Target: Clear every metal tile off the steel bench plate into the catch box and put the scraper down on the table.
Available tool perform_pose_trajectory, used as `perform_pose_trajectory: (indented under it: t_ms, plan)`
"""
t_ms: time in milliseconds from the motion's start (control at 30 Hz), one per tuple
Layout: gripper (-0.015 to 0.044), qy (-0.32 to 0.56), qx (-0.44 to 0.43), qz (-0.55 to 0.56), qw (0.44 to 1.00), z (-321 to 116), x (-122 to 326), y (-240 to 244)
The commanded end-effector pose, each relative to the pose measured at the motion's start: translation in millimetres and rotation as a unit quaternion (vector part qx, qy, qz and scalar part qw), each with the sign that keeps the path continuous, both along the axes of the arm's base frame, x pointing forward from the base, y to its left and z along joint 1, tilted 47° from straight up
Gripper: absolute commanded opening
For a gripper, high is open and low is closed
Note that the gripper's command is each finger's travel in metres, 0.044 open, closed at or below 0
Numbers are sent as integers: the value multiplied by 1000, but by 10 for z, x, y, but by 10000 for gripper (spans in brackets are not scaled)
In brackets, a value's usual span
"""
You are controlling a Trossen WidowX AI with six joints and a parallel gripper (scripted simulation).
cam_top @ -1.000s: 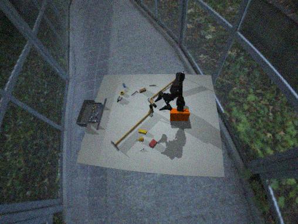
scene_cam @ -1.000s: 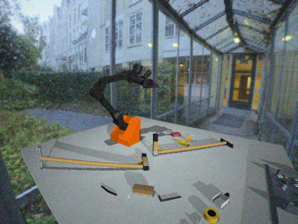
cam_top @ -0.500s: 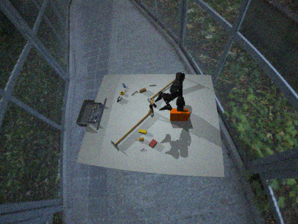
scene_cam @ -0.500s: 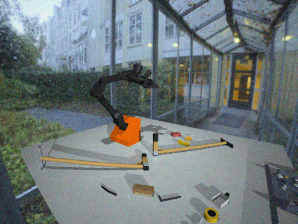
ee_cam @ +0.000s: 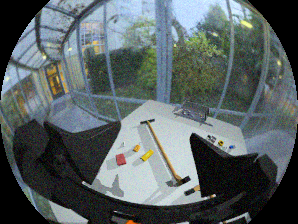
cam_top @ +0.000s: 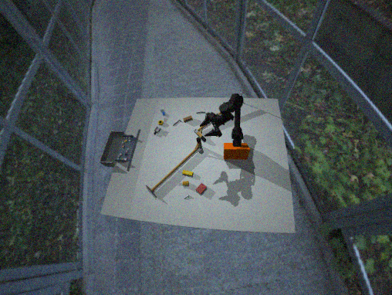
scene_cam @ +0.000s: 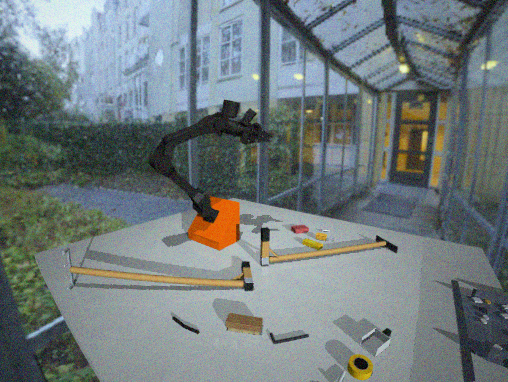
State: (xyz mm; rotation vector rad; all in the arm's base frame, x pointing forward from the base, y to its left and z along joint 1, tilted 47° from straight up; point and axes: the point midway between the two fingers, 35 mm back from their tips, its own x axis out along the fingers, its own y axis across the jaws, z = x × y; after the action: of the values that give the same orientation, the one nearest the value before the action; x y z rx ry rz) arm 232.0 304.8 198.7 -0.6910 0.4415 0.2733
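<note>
My gripper [cam_top: 204, 130] [scene_cam: 270, 135] [ee_cam: 157, 131] is open and empty, high above the table. One long wooden-handled tool [cam_top: 171, 171] [scene_cam: 325, 251] [ee_cam: 162, 150] with a dark flat blade lies on the table. A second such tool [scene_cam: 160, 276] lies nearer the arm's other side, partly hidden under the arm in the top view; its far end is a thin upright blade. I cannot tell which is the long scraper. A dark open box [cam_top: 109, 147] [ee_cam: 192, 114] stands at the table's far edge, with several small pieces at it. A separate steel plate cannot be made out.
A red block [cam_top: 201, 188] [scene_cam: 300, 229], a yellow block [cam_top: 187, 173] [scene_cam: 312, 244] and a small orange block [scene_cam: 321, 236] lie beside the dark-bladed tool. A brown block [cam_top: 187, 119] [scene_cam: 244, 324], a yellow roll [scene_cam: 360, 366] and a grey bracket lie on the other side.
</note>
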Motion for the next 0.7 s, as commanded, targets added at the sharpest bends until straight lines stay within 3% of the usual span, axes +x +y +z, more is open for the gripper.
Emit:
perform_pose_trajectory:
  t_ms: [0,667]
  plan:
    - [440,-9,24,-4,1000,189,70,-3]
    - [440,-68,138,-32,988,1162,382,-245]
